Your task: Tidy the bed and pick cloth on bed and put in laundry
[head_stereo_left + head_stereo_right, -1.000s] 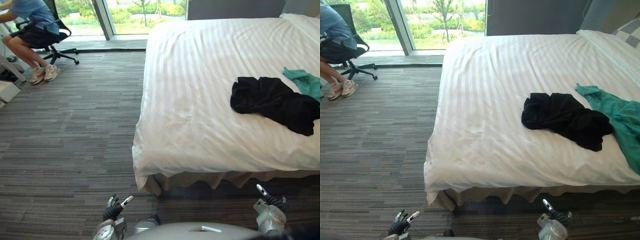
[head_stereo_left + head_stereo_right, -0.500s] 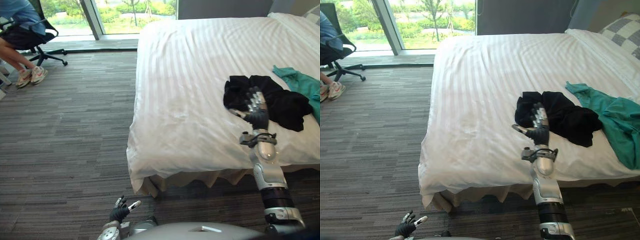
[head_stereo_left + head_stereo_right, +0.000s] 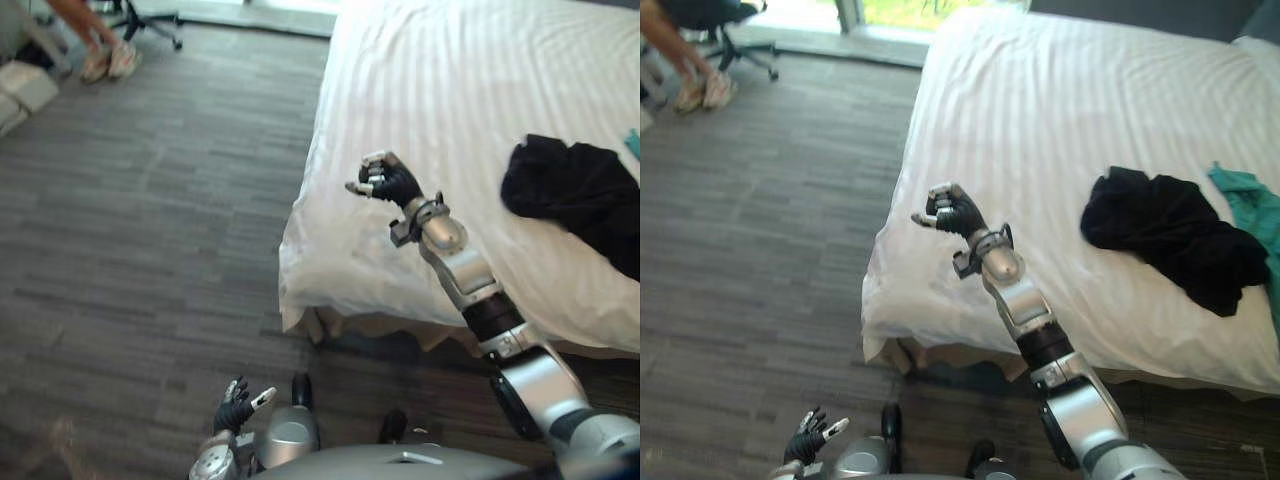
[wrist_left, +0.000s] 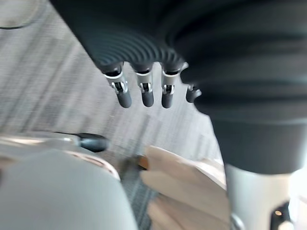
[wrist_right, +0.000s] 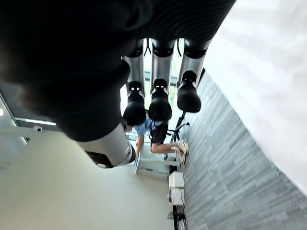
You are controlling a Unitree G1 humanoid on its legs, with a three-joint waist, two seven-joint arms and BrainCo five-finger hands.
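Right hand (image 3: 385, 182), curled, seemingly empty, hangs over the bed (image 3: 450, 90) edge beside open carpet (image 3: 150, 250).

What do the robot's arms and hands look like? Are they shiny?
Yes! The right arm is made of shiny silver-grey sections with a black band partway along. The right robot hand wears a dark ribbed cover, and its silver fingers end in dark tips. The left robot hand matches it: dark cover, silver fingers, dark tips.
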